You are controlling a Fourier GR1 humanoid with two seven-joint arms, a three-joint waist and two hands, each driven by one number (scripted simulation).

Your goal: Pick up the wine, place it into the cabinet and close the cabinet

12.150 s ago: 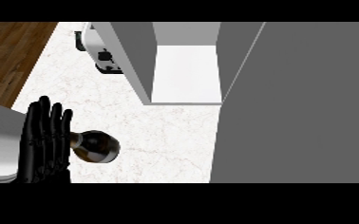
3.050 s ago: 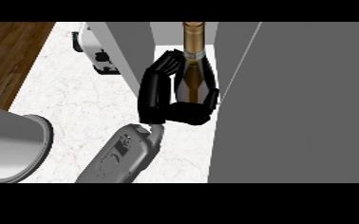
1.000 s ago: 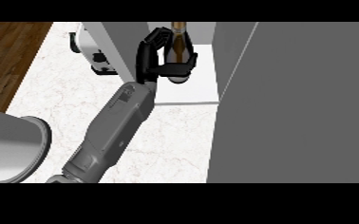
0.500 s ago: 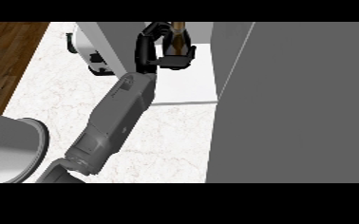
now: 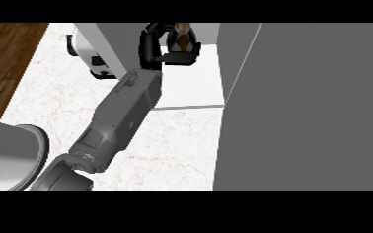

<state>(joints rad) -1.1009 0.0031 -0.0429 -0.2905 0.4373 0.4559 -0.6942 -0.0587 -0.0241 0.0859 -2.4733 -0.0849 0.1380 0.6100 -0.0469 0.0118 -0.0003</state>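
- Left hand [image 5: 162,47] is curled round the wine [image 5: 183,33], its black fingers wrapping the bottle's left side and its thumb closing under it, far back in the scene.
- Only a brown part of the wine shows above the hand; the rest is hidden by the fingers, so I cannot tell whether the bottle stands on the shelf or hangs just above it.
- At the far left, a strip of brown wooden floor [image 5: 16,59] runs beside the desk [image 5: 58,94], whose top is white and marbled.
- A white and black appliance [image 5: 93,61] stands on the desk at the far left, partly hidden behind the cabinet's left wall.
- A grey rounded shape [image 5: 16,155] sits at the near left edge of the view.
- The grey forearm [image 5: 120,121] slants from the near left up to the hand, crossing the desk.
- The cabinet [image 5: 116,39] stands open; the hand and wine are inside it, over its white shelf [image 5: 197,81].
- To the right, the open grey cabinet door [image 5: 306,108] fills the view from near to far.
- The right hand does not show.
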